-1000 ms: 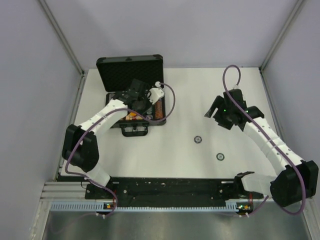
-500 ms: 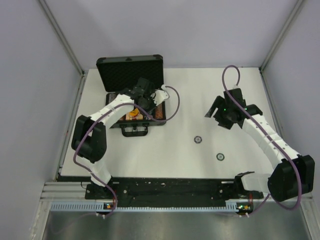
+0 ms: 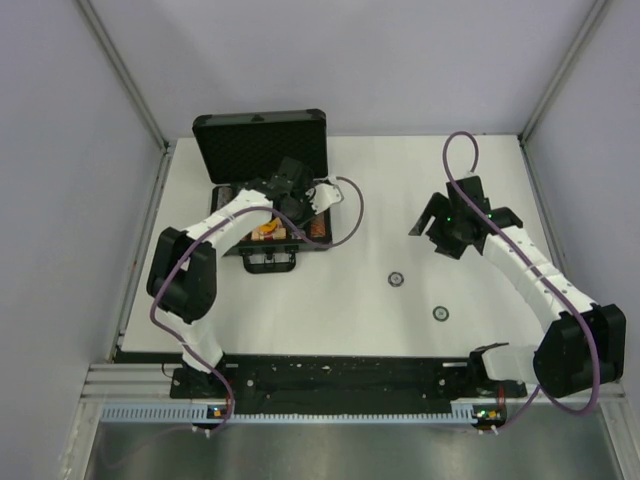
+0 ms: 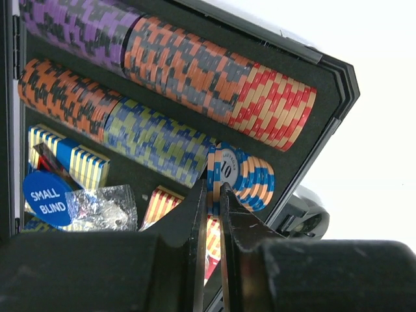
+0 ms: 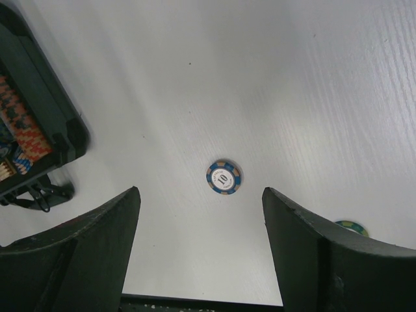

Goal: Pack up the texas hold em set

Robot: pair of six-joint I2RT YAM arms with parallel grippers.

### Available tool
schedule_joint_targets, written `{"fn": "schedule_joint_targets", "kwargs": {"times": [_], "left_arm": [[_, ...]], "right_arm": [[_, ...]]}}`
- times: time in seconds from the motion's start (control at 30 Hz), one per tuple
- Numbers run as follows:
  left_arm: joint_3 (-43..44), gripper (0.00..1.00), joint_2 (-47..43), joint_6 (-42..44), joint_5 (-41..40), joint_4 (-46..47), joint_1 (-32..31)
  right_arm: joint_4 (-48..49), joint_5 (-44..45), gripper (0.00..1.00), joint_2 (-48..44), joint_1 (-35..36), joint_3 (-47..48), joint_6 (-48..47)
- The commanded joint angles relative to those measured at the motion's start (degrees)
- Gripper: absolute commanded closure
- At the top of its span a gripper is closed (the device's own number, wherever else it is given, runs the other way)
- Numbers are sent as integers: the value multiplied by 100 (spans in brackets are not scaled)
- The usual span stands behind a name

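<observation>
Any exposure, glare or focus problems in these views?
Left wrist: table behind the case blown out white; chip rows sharp; left gripper dark, soft. Right wrist: blue chip crisp, case corner soft. Top external: even light, no glare.

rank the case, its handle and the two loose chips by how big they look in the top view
1. case
2. handle
3. farther chip and nearer chip: tied. They look alike from above, so I won't order them.
</observation>
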Motion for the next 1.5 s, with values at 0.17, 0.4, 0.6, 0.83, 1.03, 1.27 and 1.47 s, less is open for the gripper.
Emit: {"fn": "schedule_joint_targets", "kwargs": {"times": [0.17, 0.4, 0.6, 0.83, 1.03, 1.27, 1.47], "left_arm": [[-134, 83, 146, 217, -389, 592, -49], [-99, 64, 199, 94, -794, 663, -40], [-81, 52, -152, -152, -557, 681, -48], [-178, 51, -583, -293, -521, 505, -40], [-441, 52, -882, -582, -179, 444, -40], [-635, 70, -900, -961, 383, 242, -48], [-670, 91, -672, -1172, 726, 31, -49]], "right_arm": [[211, -5, 25, 40, -114, 89, 63], [237, -155, 25, 57, -105, 63, 80], [237, -146, 25, 57, -114, 19, 19], [246, -163, 25, 180, -114, -121, -262], [246, -190, 26, 277, -105, -306, -447], [290, -199, 26, 233, -105, -482, -482], [299, -207, 27, 163, -105, -578, -482]]}}
